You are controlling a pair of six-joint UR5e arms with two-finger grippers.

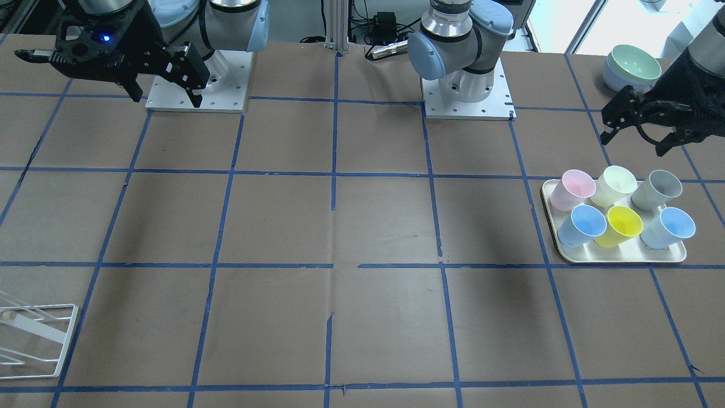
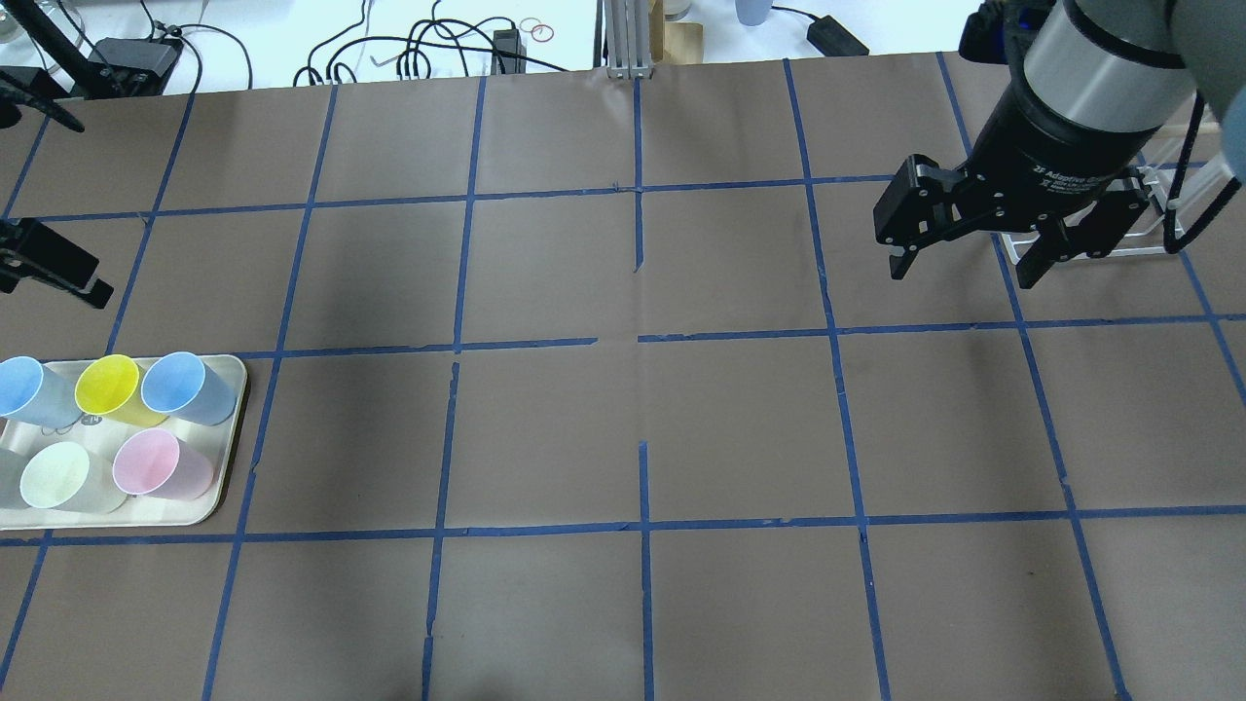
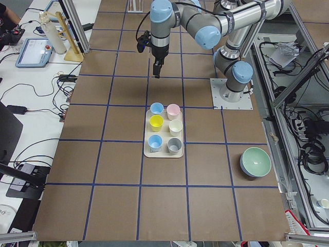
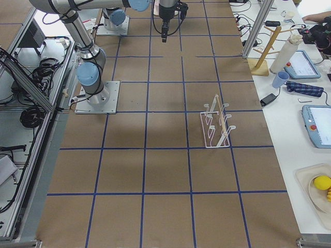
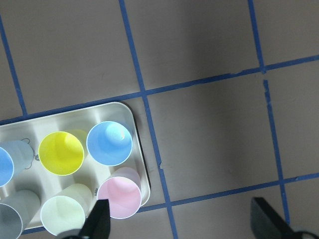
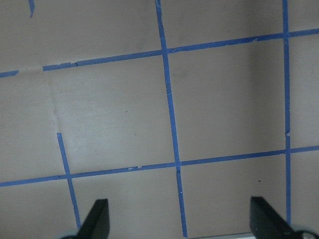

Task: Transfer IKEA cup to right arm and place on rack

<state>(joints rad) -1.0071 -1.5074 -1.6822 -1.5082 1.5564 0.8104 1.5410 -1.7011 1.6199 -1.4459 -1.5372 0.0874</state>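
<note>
Claws gaping wide, left claw (image 1: 635, 141) empty, seemingly beside tray (image 1: 623, 259), right claw (image 2: 959, 265) empty.

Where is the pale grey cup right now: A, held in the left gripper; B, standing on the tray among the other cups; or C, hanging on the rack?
B: the grey cup stands on the cream tray next to the cream cup, and the left gripper is open with nothing in it.
</note>
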